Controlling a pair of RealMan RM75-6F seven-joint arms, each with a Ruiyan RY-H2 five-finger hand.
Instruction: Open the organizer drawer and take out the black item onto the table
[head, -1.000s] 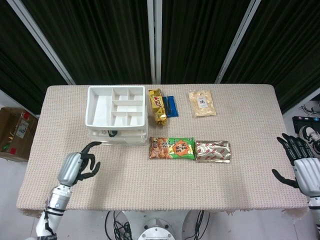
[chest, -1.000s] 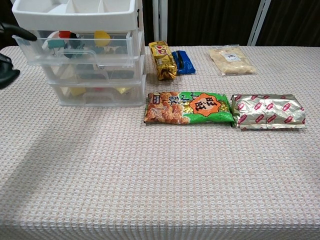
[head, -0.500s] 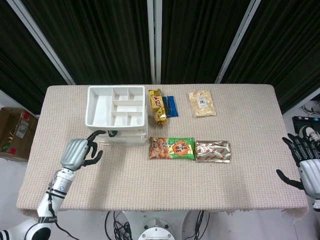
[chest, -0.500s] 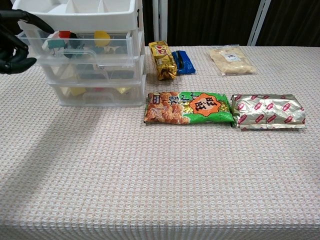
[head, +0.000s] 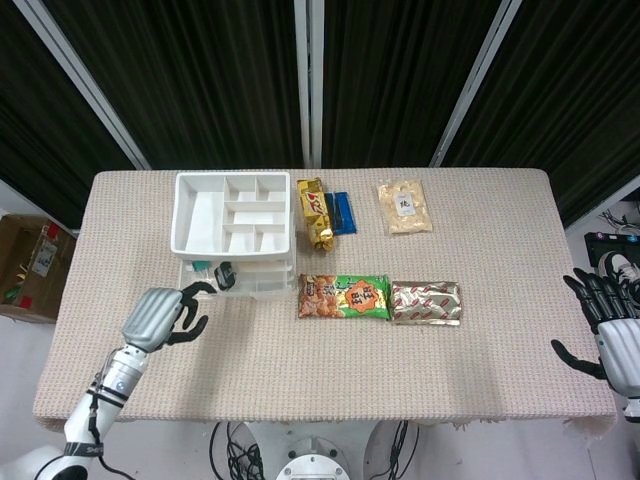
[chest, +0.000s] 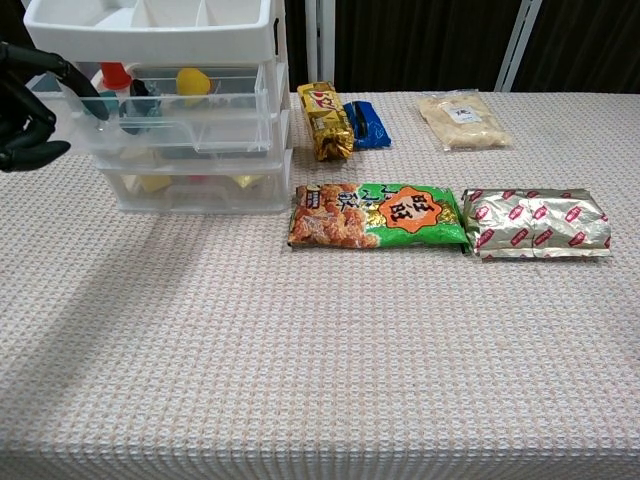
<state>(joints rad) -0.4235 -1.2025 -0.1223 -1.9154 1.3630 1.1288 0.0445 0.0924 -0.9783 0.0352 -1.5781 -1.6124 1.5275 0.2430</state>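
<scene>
White organizer (head: 232, 213), clear drawers; top drawer (chest: 180, 100) pulled partway out toward the table's near edge. Black item (head: 225, 273) small, dark, rounded, lying inside the drawer's left part, beside red and yellow pieces. Left hand (head: 160, 317) at the drawer's front left corner, fingers (chest: 70, 75) curled, tips hooked on the drawer rim. Right hand (head: 612, 330) at the table's right edge, fingers spread, holding nothing. Snack packets lie right of the organizer.
</scene>
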